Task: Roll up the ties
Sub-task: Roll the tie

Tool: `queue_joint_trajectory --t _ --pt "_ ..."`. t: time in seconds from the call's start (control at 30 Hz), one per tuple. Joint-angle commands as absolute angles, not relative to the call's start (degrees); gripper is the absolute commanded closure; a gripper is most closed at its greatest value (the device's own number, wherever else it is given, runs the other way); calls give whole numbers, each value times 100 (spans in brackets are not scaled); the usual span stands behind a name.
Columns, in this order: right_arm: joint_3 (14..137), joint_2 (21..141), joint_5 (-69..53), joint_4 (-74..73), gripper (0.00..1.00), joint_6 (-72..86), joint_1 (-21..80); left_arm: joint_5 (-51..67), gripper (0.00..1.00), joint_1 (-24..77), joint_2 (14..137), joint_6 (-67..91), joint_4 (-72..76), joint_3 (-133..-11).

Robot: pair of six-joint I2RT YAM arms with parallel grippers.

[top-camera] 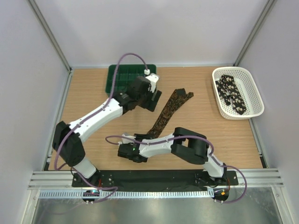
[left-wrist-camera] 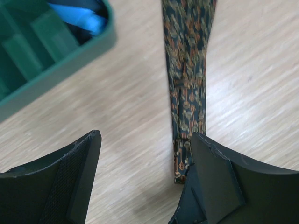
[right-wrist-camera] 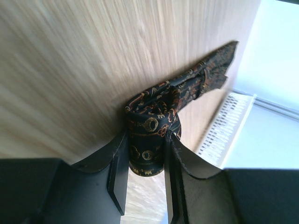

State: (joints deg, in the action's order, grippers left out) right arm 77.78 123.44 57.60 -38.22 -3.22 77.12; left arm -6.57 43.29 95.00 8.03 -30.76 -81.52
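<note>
Right claw (right-wrist-camera: 145, 151) is clamped narrowly on the started roll of the brown patterned necktie (right-wrist-camera: 154, 119), low and left of centre in the overhead view. The grip on the coil appears meant to keep the wound turns from springing loose. From the roll, the unrolled length runs diagonally up and to the right across the worktop (top-camera: 205, 135), ending near the middle of the frame. Left claw (left-wrist-camera: 145, 140) stands wide with nothing between its fingers, hanging high to the left of the fabric, between the strip and the green tray. Green compartment tray (top-camera: 117, 77) lies at upper left, with a blue roll (left-wrist-camera: 79, 14) inside it. Second necktie (top-camera: 232, 93), black with pale spots, waits in the white basket (top-camera: 219, 100) at upper right. Rolling is judged barely begun.
</note>
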Motion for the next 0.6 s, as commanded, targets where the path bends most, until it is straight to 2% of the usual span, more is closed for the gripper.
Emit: queue_joint_trajectory --t 0.0,0.17,0.4,0.57 --pt "7752 11883 4897 -3639 89 -18 7743 -765 18 3948 9018 1290 -2865 -8077" --pt "7656 11366 4036 -3578 89 -18 7550 -896 18 3700 8176 1731 -2260 -7246" --pt "7436 10724 2190 -3402 89 123 6970 -1344 17 3656 7051 2021 -1222 -5794" --pt "7234 10521 1023 -3261 89 70 6522 -1906 13 3656 6575 2214 -949 -4984"
